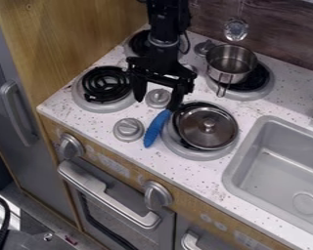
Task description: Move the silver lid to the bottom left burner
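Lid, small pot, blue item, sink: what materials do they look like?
Lid: shiny silvery rim, likely steel; the darker, reflective middle could be polished metal or glass.
Small pot: bright, mirror-like highlights, probably stainless steel.
Blue item: even, solid colour, so plastic or silicone.
Sink: flat grey, soft shading, no mirror glints; probably moulded plastic.

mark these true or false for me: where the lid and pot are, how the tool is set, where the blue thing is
1. The metal pot sits on the top right burner. True.
2. The silver lid is in the sink. False: it lies on the bottom right burner.
3. The tool is open. True.
4. The blue object is inside the pot. False: it is beside the lid.
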{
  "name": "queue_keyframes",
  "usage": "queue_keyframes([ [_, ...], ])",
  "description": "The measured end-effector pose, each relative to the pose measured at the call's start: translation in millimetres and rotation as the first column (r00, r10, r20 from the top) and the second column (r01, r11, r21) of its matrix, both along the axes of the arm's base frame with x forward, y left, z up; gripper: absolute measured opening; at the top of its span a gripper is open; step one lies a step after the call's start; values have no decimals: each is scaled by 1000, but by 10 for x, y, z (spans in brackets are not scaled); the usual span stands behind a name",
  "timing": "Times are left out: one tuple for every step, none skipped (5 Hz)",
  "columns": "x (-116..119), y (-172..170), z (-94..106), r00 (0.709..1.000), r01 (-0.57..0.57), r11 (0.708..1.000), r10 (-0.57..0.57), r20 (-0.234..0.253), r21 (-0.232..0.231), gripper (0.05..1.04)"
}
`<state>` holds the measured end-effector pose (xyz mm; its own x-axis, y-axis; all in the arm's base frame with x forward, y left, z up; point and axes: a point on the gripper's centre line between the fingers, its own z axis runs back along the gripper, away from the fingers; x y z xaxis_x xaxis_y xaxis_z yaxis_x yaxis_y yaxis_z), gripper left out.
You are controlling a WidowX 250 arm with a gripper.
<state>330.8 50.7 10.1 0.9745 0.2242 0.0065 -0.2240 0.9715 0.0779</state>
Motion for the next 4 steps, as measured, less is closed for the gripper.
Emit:
queue_keyframes([
  [-43,-9,-101,999,-4,1000,3,-32,-6,999],
  [-14,-133,-148,999,24,1000,-24,-38,-16,999],
  [92,-369,-167,997,78,997,-78,-11,-28,999],
  [157,-543,-179,994,102,994,-100,31,-45,999],
])
